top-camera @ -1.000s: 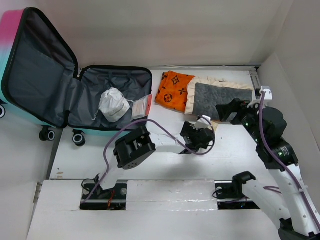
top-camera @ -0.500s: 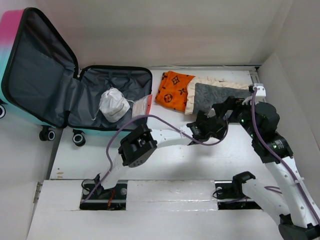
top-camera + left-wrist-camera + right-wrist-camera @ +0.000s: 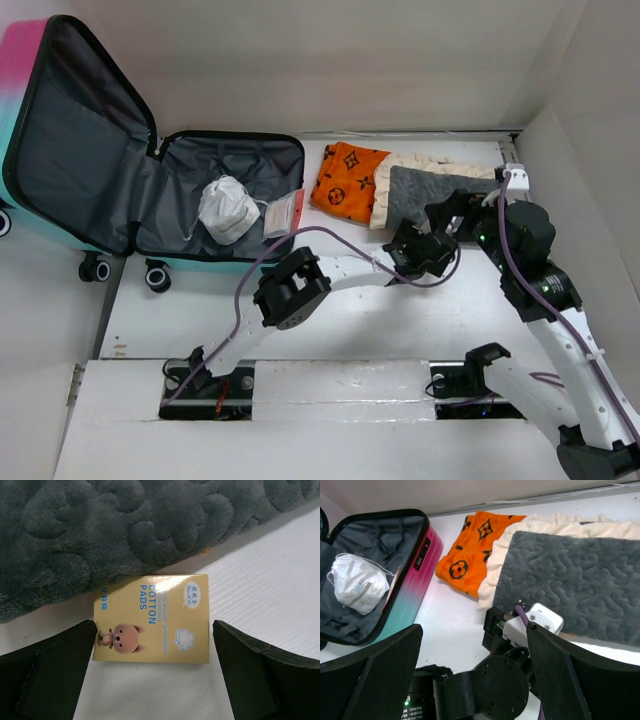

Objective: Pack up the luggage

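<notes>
The luggage lies open at the far left, its grey-lined lid (image 3: 80, 130) up and its base (image 3: 235, 160) flat; its pink-to-teal shell also shows in the right wrist view (image 3: 415, 585). A white drawstring bag lies in the base. My left gripper (image 3: 422, 248) is open, low over a yellow cotton pads box (image 3: 152, 619) that lies flat on the table between its fingers (image 3: 50, 675), against the grey blanket's (image 3: 125, 530) edge. The box is hidden in the top view. My right gripper (image 3: 452, 215) is open and empty, just above the left wrist (image 3: 505, 685).
An orange patterned cloth (image 3: 348, 178) and a grey blanket with cream trim (image 3: 435, 190) lie at the back middle. A flat packet (image 3: 283, 213) leans on the suitcase's right rim. White walls close in the back and right sides.
My left arm has reached further right and back, bringing its gripper to the blanket's near edge. My right gripper has shifted slightly left, staying above it.
</notes>
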### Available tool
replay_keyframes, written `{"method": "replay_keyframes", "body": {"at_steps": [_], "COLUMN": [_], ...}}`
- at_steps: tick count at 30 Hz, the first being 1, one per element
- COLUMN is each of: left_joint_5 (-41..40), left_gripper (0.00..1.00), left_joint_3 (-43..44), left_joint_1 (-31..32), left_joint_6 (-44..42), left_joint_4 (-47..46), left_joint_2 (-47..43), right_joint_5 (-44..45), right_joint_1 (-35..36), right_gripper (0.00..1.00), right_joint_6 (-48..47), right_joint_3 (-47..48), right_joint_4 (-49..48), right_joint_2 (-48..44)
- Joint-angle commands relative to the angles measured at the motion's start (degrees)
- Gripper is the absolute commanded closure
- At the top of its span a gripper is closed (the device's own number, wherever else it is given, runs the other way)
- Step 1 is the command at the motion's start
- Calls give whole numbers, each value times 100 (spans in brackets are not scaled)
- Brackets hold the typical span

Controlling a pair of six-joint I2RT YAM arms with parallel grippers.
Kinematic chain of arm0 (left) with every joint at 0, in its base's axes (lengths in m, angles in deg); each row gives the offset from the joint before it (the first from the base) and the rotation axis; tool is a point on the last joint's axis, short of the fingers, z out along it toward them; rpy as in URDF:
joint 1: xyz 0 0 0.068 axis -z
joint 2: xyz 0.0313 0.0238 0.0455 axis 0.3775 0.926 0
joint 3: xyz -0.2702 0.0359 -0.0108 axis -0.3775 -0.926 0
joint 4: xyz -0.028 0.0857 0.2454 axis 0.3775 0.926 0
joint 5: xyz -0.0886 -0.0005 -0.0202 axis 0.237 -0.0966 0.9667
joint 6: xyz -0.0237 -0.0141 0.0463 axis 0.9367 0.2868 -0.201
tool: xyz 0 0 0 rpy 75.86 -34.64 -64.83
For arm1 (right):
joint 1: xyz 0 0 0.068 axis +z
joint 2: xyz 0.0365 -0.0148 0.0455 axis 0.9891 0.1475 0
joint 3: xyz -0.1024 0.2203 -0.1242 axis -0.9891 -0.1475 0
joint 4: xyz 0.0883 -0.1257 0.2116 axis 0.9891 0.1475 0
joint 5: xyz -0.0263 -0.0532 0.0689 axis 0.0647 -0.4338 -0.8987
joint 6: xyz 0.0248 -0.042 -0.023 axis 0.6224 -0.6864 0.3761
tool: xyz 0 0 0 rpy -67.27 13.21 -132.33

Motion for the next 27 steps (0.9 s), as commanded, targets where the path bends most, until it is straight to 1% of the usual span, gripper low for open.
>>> {"method": "replay_keyframes", "body": {"at_steps": [1,4,5,8,9,11,12,13,15,17,22,23,26,27], "left_joint_5": [50,103,104,104,104,104,104,104,33,-37,77,77,-54,-116], "left_gripper": [0,0,0,0,0,0,0,0,0,0,0,0,0,0], "left_joint_3": [-163,-672,-1127,-1893,-2470,-3071,-3535,-3714,-4056,-4128,-4128,-4128,-4128,-4198], "left_joint_1": [-151,-151,-151,-151,-151,-151,-151,-99,-45,86,86,86,86,86], "left_joint_6": [16,140,218,447,525,683,754,755,825,825,772,772,772,772], "left_joint_4": [38,-164,-225,-358,-445,-673,-674,-726,-727,-622,-498,-498,-585,-586], "left_joint_2": [101,-153,-232,-671,-820,-1409,-1619,-2031,-2428,-2876,-3466,-3676,-4072,-4361], "right_joint_5": [140,193,193,140,71,9,8,8,79,140,26,26,175,175], "right_joint_1": [44,44,44,44,96,97,97,97,97,97,149,149,149,149], "right_gripper": [10,10,10,10,10,10,10,10,10,10,10,5,5,5], "right_joint_6": [-141,-141,-141,-141,-141,-193,-193,-193,-193,-193,-141,-141,-141,-88], "right_joint_3": [-20,-20,-20,-73,-73,-134,-134,-187,-361,-494,-758,-758,-969,-1039], "right_joint_4": [-290,-290,-290,-290,-290,-290,-290,-290,-290,-290,-290,-290,-290,-290], "right_joint_2": [-7,-7,-7,46,46,46,46,46,46,107,108,107,55,55]}}
